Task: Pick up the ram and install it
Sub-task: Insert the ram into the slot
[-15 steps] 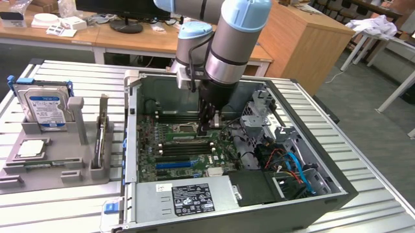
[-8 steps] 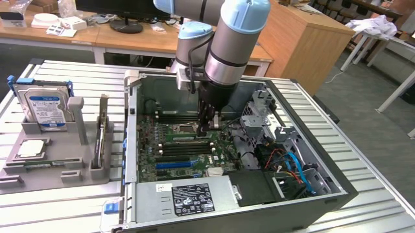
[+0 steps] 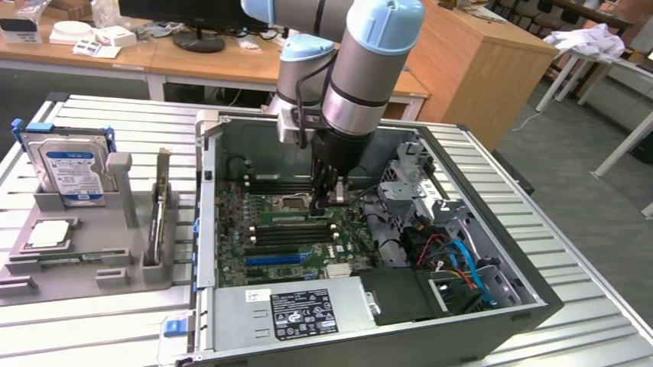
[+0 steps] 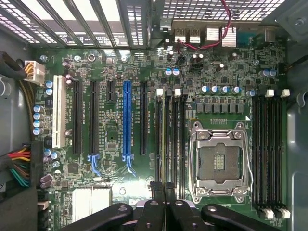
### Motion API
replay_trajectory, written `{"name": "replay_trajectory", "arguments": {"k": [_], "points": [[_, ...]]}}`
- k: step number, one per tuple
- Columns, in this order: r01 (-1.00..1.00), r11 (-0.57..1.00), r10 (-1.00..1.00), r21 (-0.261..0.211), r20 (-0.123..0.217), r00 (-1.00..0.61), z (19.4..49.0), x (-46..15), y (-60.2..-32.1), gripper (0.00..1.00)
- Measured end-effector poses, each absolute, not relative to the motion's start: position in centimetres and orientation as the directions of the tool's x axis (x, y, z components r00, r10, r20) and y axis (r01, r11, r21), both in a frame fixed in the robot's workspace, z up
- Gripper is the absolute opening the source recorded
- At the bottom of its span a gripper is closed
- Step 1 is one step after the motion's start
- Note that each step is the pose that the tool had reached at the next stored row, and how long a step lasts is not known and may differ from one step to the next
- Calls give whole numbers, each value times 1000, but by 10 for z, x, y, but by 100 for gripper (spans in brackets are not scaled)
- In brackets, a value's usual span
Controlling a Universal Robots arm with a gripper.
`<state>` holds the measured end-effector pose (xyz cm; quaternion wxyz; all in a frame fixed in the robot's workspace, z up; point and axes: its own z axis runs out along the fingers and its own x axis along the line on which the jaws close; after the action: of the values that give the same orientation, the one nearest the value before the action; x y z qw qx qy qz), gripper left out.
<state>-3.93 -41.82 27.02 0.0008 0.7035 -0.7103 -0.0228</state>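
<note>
Item: long, thin green circuit-board ram point(image 3: 290, 216) point(image 4: 164, 139), held on edge above the black memory slots of the green motherboard point(image 3: 306, 245) point(image 4: 115, 62), directly below the pincer and running away from its tips along the slots. Pincer point(image 3: 323, 205) point(image 4: 161, 185): black fingers brought together, tips at the near end of the ram, gripping it. Carried by a grey-and-pale-blue robot arm point(image 3: 352, 84) reaching down into the open dark metal computer case point(image 3: 510, 306). Just to one side of the pincer, past the ram's bank of slots: silver-framed square processor socket point(image 3: 290, 202) point(image 4: 219, 161), with a second bank of black memory slots point(image 4: 269, 149) beyond it. To the other side of the pincer: long blue plastic expansion slot point(image 3: 274, 260) point(image 4: 126, 120) among black ones. Well apart from the pincer, outside the case toward the exterior view's left: grey plastic holder point(image 3: 102, 252) on the slatted metal table point(image 3: 92, 329), with a boxy silver-and-blue hard drive point(image 3: 63, 164) standing upright in it.
</note>
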Motion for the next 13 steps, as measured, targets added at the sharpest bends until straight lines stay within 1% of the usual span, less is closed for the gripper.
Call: {"name": "replay_trajectory", "arguments": {"k": [13], "points": [[-999, 9, -999, 34, -31, -10, 267, -39, -418, 11]]}}
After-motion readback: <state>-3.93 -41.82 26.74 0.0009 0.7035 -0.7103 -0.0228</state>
